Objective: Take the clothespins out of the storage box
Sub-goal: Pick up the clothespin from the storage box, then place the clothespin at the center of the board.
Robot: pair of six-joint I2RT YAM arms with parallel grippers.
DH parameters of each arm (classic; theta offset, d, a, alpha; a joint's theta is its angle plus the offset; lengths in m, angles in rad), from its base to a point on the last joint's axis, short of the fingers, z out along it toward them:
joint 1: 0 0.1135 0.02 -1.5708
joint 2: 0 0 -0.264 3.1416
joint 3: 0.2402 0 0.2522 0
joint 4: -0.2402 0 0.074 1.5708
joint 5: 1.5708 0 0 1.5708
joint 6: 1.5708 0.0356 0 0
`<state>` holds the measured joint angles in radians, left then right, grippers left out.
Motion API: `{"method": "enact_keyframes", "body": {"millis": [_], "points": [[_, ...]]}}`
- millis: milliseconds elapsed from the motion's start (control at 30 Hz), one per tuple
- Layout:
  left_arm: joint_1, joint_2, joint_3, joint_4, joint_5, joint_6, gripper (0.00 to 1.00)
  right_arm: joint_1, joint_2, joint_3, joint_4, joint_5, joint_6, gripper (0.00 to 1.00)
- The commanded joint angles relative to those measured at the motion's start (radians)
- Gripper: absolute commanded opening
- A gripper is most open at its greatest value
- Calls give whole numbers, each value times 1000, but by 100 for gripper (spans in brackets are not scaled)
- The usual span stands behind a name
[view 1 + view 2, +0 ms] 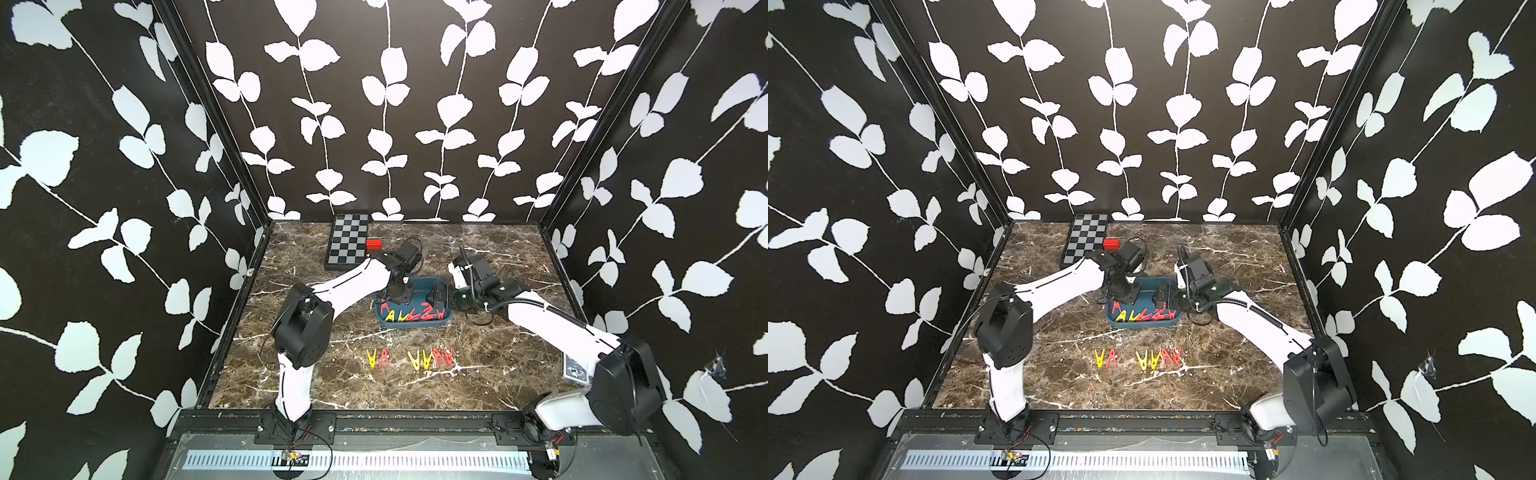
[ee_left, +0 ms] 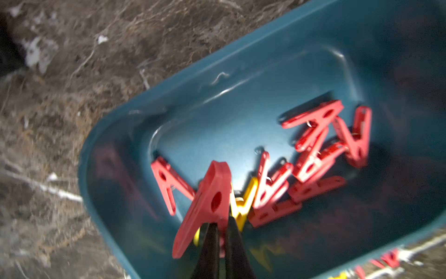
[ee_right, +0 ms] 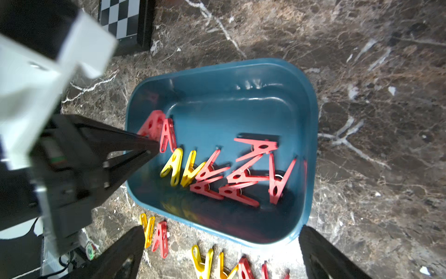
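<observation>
Beside the box [image 1: 411,326] some seven pegs [image 1: 432,357] lie out on the worktop [image 1: 332,378], about ten remain inside; left hand [image 2: 220,227] grips a red peg [image 2: 207,205], right hand [image 1: 436,298] open.

Desk [image 1: 498,257]: brown marble with white veins, running wall to wall. A black-and-grey checkered board [image 1: 347,241] [image 1: 1086,239] is lying flat at the far edge, left of centre; I am also catching its corner [image 3: 120,19] in my right wrist view. A small red block [image 1: 373,244] is sitting at the board's right edge; on it or just beside it, I cannot tell. A small blue patterned box [image 1: 575,368] is lying near the right edge, partly hidden. Black wallpaper [image 1: 374,104] with white leaf vines is covering three walls. A slotted metal strip [image 1: 374,460] is running along the front.
</observation>
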<state>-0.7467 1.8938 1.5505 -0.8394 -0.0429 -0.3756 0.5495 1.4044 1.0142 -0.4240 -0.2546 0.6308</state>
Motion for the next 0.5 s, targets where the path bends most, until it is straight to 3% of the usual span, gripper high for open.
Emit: {"method": "enact_keyframes", "body": {"millis": [0, 467], "points": [[-13, -90, -77, -1, 38, -156, 3, -5, -49, -22, 20, -40, -16, 99], [-177, -367, -473, 224, 72, -562, 3, 6, -215, -174, 42, -90, 20, 99]]}}
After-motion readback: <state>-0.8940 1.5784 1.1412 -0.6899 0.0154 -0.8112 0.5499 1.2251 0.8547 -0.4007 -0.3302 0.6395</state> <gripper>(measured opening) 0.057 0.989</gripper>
